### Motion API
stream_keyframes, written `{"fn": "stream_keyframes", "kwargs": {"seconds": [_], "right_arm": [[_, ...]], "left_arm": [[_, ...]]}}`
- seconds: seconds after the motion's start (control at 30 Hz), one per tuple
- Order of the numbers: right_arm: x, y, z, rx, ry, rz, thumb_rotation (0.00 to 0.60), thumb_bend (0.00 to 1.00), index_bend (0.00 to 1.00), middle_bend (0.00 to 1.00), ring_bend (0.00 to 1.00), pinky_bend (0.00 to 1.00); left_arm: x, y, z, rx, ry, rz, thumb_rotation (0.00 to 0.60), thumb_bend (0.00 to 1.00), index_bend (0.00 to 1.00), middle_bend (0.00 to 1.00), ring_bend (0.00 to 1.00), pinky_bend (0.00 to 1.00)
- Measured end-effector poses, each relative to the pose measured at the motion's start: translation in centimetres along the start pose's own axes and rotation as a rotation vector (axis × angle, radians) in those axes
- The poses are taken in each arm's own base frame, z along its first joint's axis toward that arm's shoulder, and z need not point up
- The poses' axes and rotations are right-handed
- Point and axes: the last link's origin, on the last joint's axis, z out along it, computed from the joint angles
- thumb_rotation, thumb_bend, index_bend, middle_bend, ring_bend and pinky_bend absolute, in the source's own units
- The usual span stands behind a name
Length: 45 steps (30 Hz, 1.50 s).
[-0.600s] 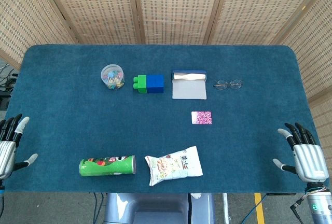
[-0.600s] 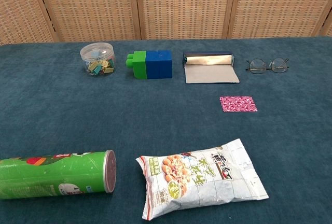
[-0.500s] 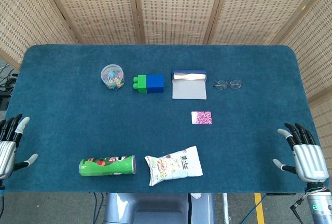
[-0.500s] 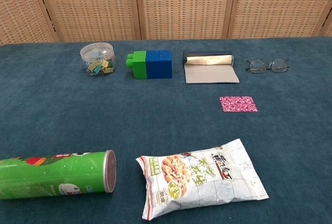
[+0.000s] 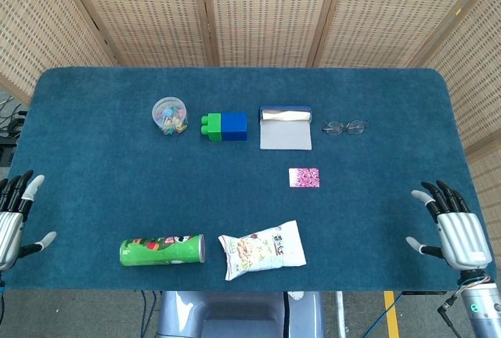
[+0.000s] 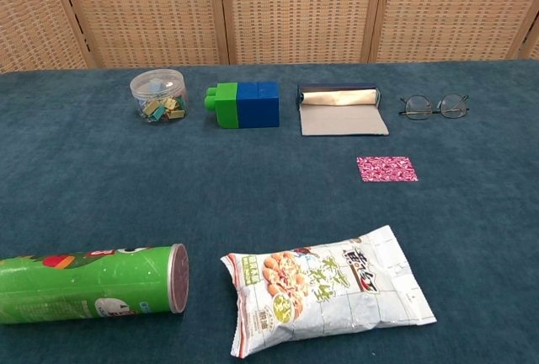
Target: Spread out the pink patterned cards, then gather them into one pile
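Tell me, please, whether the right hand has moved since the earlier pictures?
Yes. The right hand has shifted slightly up the head view, toward the glasses, along the table's right edge.

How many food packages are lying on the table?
2, both along the near edge: a green chip can lying on its side to the left, and a white snack bag lying flat just right of it. Nothing else looks like food.
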Motion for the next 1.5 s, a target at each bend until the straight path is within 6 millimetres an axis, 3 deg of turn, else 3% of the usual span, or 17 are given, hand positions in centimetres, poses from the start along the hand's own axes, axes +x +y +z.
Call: {"fn": "stream_keyframes", "kwargs": {"seconds": [0.37, 0.6, 0.77, 0.93, 1.2, 1.5], "right_arm": [[0.7, -2.2, 3.2, 0.109, -0.071, 0.104, 0.6, 0.16, 0.19, 0.16, 0.07, 0.13], [0.1, -4.5, 6.8, 0.208, -0.168, 0.152, 0.6, 0.16, 0.2, 0.15, 0.01, 0.13], [-0.7, -6.0, 9.6, 0.257, -0.238, 0.164, 0.6, 0.16, 0.21, 0.14, 0.0, 0.07], [-1.8, -7.2, 12.5, 0.298, -0.304, 0.13, 0.6, 0.16, 0.21, 0.14, 0.0, 0.01], [-3.5, -8.8, 16.6, 0.349, -0.377, 0.026, 0.6, 0.18, 0.21, 0.13, 0.0, 0.0], [-5.3, -9.5, 19.0, 0.389, -0.405, -0.085, 0.6, 0.19, 0.22, 0.13, 0.0, 0.0]], "left_arm": [[1.0, 0.6, 0.4, -0.016, -0.004, 0.011, 0.6, 0.04, 0.0, 0.0, 0.0, 0.0], [1.6, 1.1, 0.6, -0.033, -0.012, 0.012, 0.6, 0.04, 0.0, 0.0, 0.0, 0.0], [1.8, 1.1, 1.0, -0.032, -0.013, 0.017, 0.6, 0.05, 0.0, 0.0, 0.0, 0.0], [2.2, 1.3, 1.5, -0.036, -0.012, 0.024, 0.6, 0.04, 0.0, 0.0, 0.0, 0.0], [2.7, 1.5, 1.9, -0.036, -0.005, 0.034, 0.6, 0.04, 0.0, 0.0, 0.0, 0.0], [2.7, 1.6, 2.3, -0.029, -0.015, 0.039, 0.6, 0.04, 0.0, 0.0, 0.0, 0.0]]}}
